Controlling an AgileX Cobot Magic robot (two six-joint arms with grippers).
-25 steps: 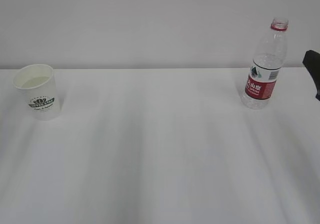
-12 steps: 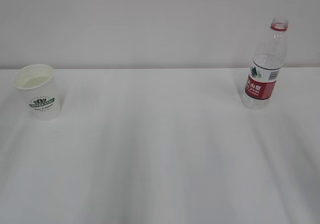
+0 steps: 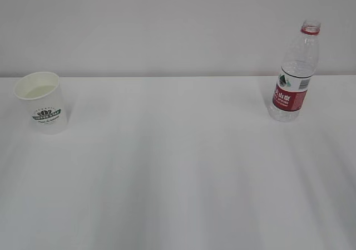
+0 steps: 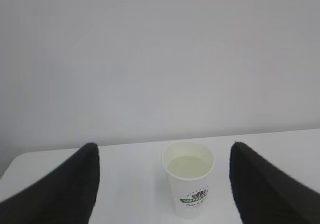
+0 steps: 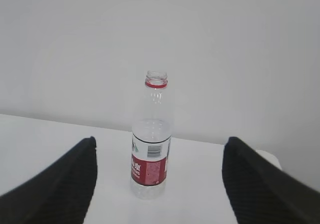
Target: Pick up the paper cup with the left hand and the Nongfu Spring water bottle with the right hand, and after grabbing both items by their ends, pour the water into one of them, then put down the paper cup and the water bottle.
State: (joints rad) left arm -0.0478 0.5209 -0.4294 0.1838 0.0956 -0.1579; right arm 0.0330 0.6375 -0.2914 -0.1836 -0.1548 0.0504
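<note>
The white tapered paper cup (image 3: 41,103) with a green logo is standing upright at the left of the white bench (image 3: 178,172), with pale liquid (image 4: 189,165) inside. The tall clear plastic bottle (image 3: 294,73) with a red label stands uncapped, well apart at the right. The light, open cup could be tipped or spilled if it is brushed by an arm. Both arms are held back, well above the bench. The left hand (image 4: 162,184) and the right hand (image 5: 159,179) are seen with jaws spread, nothing pinched.
</note>
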